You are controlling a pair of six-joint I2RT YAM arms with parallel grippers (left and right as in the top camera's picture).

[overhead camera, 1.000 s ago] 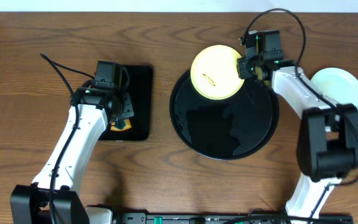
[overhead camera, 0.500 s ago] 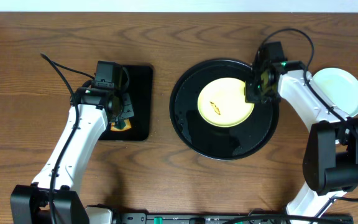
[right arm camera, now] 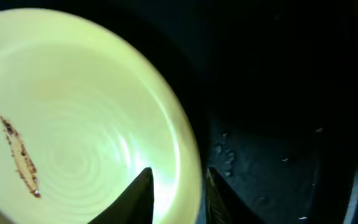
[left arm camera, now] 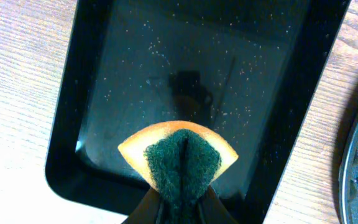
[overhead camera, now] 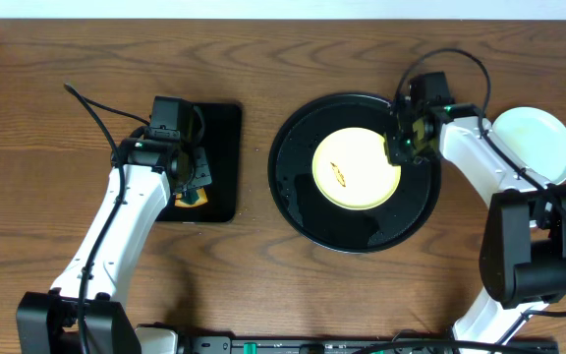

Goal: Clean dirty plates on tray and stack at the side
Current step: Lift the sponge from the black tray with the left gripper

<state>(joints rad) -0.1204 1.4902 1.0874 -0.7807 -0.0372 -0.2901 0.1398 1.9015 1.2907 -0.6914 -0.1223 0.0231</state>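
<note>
Lying flat inside the large round black tray (overhead camera: 312,211), slightly toward its far right part, the pale yellow plate (overhead camera: 357,169) was recorded with a thin brown smear (right arm camera: 20,158) near its centre. The right gripper (overhead camera: 401,147) was seen at the plate's right edge; in the right wrist view its two fingers (right arm camera: 143,193) were set a little apart, one over the plate's inner slope and the other outside over the wet tray floor, with the rim between them. Whether the rim was gripped or merely straddled could not be told. Small water droplets (right arm camera: 225,152) were visible on the tray just beside the plate. A pale mint-white plate (overhead camera: 534,143) was placed on the wooden table (overhead camera: 263,275) to the right of the tray, apart from it. On the left side, the left gripper (overhead camera: 193,187) was held over the near part of the smaller rectangular black tray (overhead camera: 226,147). Its jaws were closed on a sponge (left arm camera: 179,155), which was folded so that the dark green scouring face was on the outside of the orange-yellow layer.
</note>
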